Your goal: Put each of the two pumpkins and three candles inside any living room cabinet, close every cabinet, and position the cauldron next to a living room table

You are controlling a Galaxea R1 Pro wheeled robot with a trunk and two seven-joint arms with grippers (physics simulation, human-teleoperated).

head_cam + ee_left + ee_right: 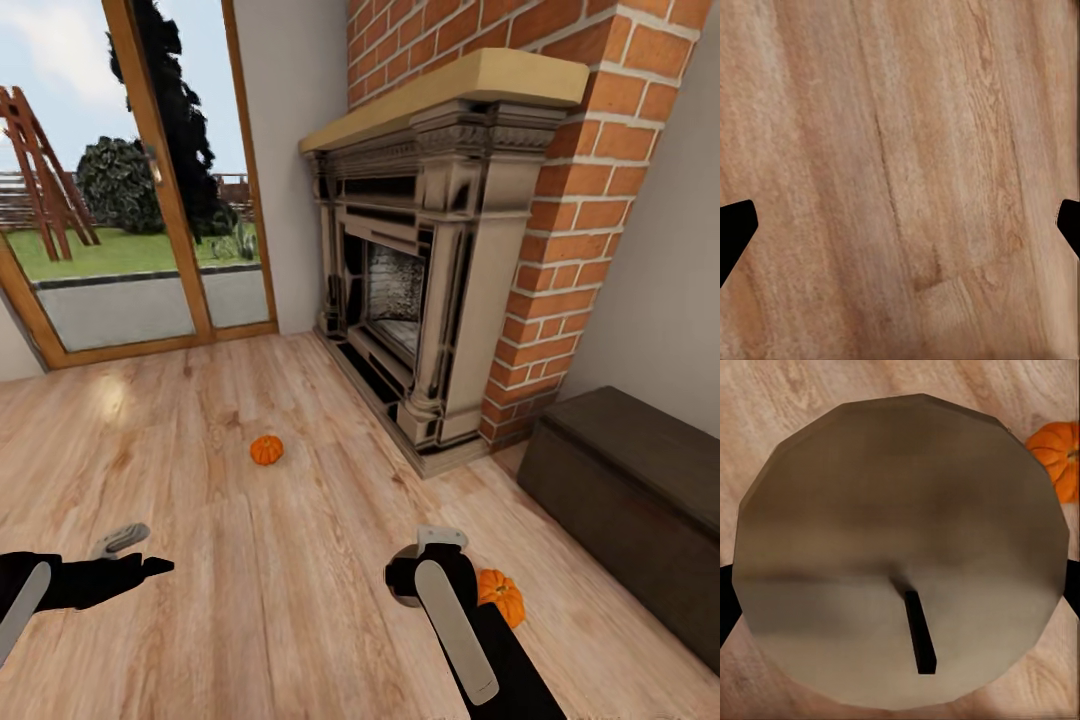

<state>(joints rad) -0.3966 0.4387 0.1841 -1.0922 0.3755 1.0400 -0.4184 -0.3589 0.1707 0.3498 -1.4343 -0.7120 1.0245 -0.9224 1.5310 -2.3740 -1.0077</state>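
The right arm (460,620) covered part of the nearer pumpkin (502,596) — and almost all of the candle (404,584) beneath the gripper. In the right wrist view that pumpkin (1059,456) ran off the frame edge. The cabinet (640,500) was cut off too — its drawer fronts couldn't be made out.

You are facing a fireplace (420,290) with glass doors (130,200) lying to its left and a cabinet (630,500) to its right. One pumpkin (266,450) is sitting on the floor (250,560) before the fireplace; another pumpkin (502,596) is lying nearer you, beside the cabinet.
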